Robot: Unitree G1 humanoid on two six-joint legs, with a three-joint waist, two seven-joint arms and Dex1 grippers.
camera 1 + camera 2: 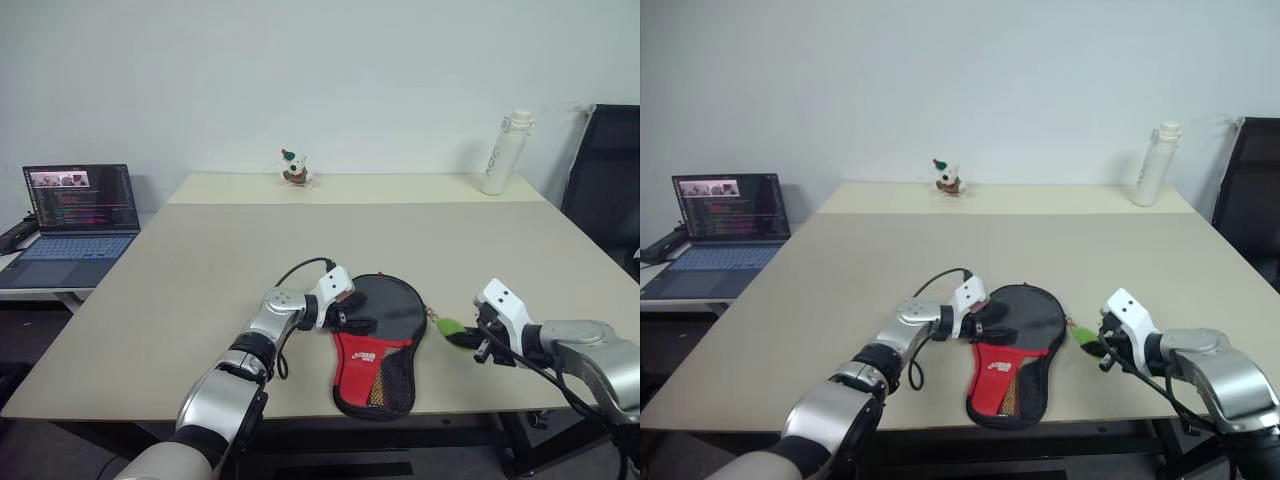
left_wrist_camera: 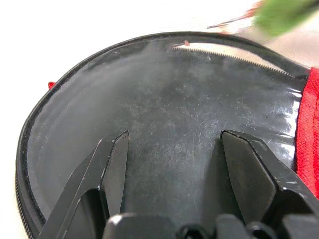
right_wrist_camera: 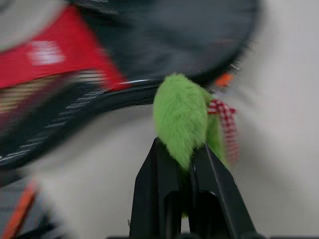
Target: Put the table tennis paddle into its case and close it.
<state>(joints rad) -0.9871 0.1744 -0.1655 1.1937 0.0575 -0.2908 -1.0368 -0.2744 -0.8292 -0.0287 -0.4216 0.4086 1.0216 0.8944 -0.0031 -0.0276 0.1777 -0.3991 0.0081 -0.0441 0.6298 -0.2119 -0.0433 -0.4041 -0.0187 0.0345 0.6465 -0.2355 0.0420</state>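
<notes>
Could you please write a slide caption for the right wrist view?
Right pincer shut on the case's lime-green pull.

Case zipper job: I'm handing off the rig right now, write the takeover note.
Left gripper: open, fingers pressing on the black round end of the case, steadying it.
Right gripper: shut on the lime-green pull, beside the case's right edge.
Case lies flat near the table's front edge, red end toward the robot.
Done: no paddle lies outside the case, presumably inside.
Left: finish pulling the zipper closed, then release both grippers.
</notes>
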